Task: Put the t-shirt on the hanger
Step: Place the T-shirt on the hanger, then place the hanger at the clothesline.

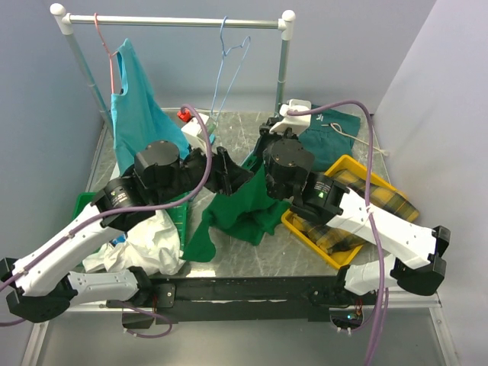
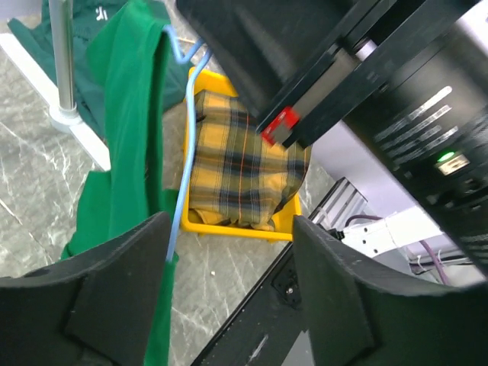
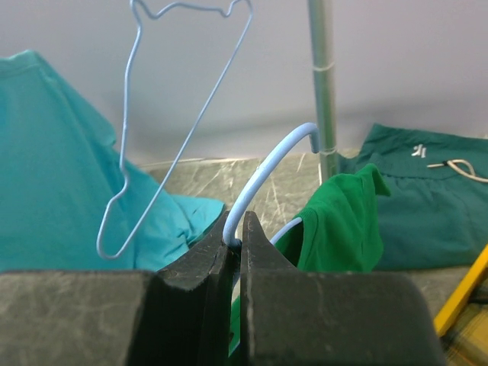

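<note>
The green t-shirt (image 1: 236,210) hangs bunched at the table's middle between my two grippers. It is draped on the light-blue hanger (image 3: 267,164), whose wire runs into the cloth (image 3: 343,221). My right gripper (image 3: 238,225) is shut on the base of the hanger's hook and holds it upright; in the top view it (image 1: 268,137) points at the rack. My left gripper (image 2: 230,221) is open, with the hanger wire (image 2: 187,152) and the shirt (image 2: 130,152) beside its left finger. In the top view it (image 1: 236,175) is at the shirt's upper left.
A rail (image 1: 175,21) at the back bears a second light-blue hanger (image 1: 229,69) and a pink hanger (image 1: 110,53) with a turquoise shirt (image 1: 137,107). A dark teal garment (image 1: 335,130) lies back right. A yellow tray (image 1: 358,164) holds plaid cloth. White cloth (image 1: 145,244) lies front left.
</note>
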You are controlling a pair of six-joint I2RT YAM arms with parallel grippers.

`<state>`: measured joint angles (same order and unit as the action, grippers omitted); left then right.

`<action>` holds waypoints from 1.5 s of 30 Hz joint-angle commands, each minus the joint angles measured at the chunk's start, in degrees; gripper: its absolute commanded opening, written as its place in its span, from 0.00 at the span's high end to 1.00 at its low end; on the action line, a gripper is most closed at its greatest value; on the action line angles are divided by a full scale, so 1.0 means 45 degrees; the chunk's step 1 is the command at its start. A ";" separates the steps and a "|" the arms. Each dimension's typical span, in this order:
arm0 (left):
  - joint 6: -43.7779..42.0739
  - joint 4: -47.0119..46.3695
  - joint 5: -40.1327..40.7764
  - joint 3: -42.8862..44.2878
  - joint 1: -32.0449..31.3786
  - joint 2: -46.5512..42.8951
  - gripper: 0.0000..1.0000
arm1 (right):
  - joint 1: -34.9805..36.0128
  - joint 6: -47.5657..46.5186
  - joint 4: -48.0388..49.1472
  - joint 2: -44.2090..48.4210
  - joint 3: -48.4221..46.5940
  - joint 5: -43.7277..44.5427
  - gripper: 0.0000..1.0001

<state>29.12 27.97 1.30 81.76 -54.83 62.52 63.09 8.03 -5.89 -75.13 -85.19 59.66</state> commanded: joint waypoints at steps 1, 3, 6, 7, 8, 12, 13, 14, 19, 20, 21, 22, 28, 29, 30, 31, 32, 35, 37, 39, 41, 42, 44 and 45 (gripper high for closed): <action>-0.0573 -0.0102 -0.0017 0.0971 0.0055 -0.0143 0.24 | -0.0114 0.0715 -0.0331 0.0134 -0.0834 -0.0522 1.00; -0.0574 -0.0082 0.0198 0.1225 0.0055 -0.0396 0.22 | -0.0172 0.0637 -0.0545 0.0153 -0.1145 -0.0581 1.00; -0.0593 -0.0062 0.0784 0.1947 0.0055 -0.0903 0.22 | -0.0192 0.0072 -0.0857 0.0192 -0.2254 -0.0621 1.00; -0.0690 -0.0062 0.1095 0.2336 0.0055 -0.1041 0.22 | -0.0192 -0.0316 -0.1033 0.0192 -0.2706 -0.0756 1.00; -0.0710 -0.0024 0.1272 0.2552 0.0055 -0.1158 0.21 | -0.0192 -0.0571 -0.1170 0.0173 -0.3193 -0.0854 1.00; -0.0983 0.0152 0.1898 0.3471 0.0055 -0.1569 0.20 | -0.0172 -0.1666 -0.2203 -0.0255 -0.7071 -0.1712 1.00; -0.1119 0.0153 0.1957 0.3685 0.0055 -0.1608 0.19 | -0.0172 -0.2016 -0.2323 -0.0334 -0.7684 -0.1946 1.00; -0.1140 0.0172 0.2112 0.3765 0.0055 -0.1686 0.19 | -0.0172 -0.2097 -0.2595 -0.0432 -0.8271 -0.2374 1.00; -0.1199 0.0308 0.2055 0.3825 0.0055 -0.1726 0.17 | -0.0172 -0.1805 -0.3164 -0.0531 -0.9374 -0.3296 1.00; -0.1179 0.0347 0.2016 0.3766 0.0055 -0.1726 0.17 | -0.0172 -0.1437 -0.3067 -0.0356 -0.8829 -0.3335 1.00; -0.1121 0.0406 0.1900 0.3688 0.0055 -0.1803 0.17 | -0.0172 -0.1124 -0.2815 0.0013 -0.7528 -0.3336 1.00; -0.1082 0.0696 0.1802 0.3494 0.0055 -0.1843 0.18 | -0.0172 -0.0928 -0.2715 0.0210 -0.6857 -0.3355 1.00; -0.0672 0.2436 0.0749 0.1799 0.0055 -0.2467 0.26 | -0.0172 0.1045 -0.2207 0.1305 -0.2499 -0.4078 1.00; -0.0555 0.2747 0.0591 0.1387 0.0055 -0.2758 0.27 | -0.0172 0.1260 -0.2207 0.1286 -0.2147 -0.4116 1.00; -0.0361 0.2866 0.0416 0.0996 0.0055 -0.2896 0.27 | -0.0172 0.1610 -0.2071 0.1209 -0.1390 -0.4097 1.00; -0.0204 0.3061 0.0375 0.0199 0.0055 -0.3014 0.27 | -0.0192 0.1768 -0.1838 0.1169 -0.0918 -0.4001 1.00; -0.0029 0.3256 0.0452 -0.0234 0.0055 -0.3266 0.28 | -0.0173 0.1866 -0.1526 0.1150 -0.0449 -0.3980 1.00; 0.0441 0.3355 0.0511 -0.1836 0.0055 -0.3794 0.29 | -0.0172 0.2179 -0.0431 0.0858 0.0921 -0.3610 1.00; 0.0734 0.3395 0.0628 -0.2694 0.0055 -0.4029 0.30 | -0.0172 0.2413 -0.0429 0.0389 0.1098 -0.3512 1.00; 0.1045 0.3588 0.0921 -0.3068 0.0055 -0.4128 0.33 | -0.0172 0.2589 -0.0390 0.0077 0.1118 -0.3453 1.00; 0.1242 0.3649 0.1078 -0.3537 0.0036 -0.4108 0.36 | -0.0153 0.2629 -0.0332 -0.0100 0.1118 -0.3433 1.00; 0.1436 0.3610 0.1175 -0.3732 0.0016 -0.4109 0.37 | -0.0172 0.2648 -0.0312 -0.0294 0.1079 -0.3375 1.00; 0.1613 0.3473 0.1312 -0.4299 -0.0139 -0.4128 0.37 | -0.0172 0.2610 -0.0351 -0.0510 0.1001 -0.3336 1.00; 0.1769 0.3376 0.1487 -0.4475 -0.0198 -0.4147 0.37 | -0.0192 0.2571 -0.0371 -0.0743 0.0904 -0.3316 1.00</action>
<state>33.74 45.04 5.67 64.05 -54.92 44.73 62.37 17.85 -12.78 -77.19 -78.48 42.63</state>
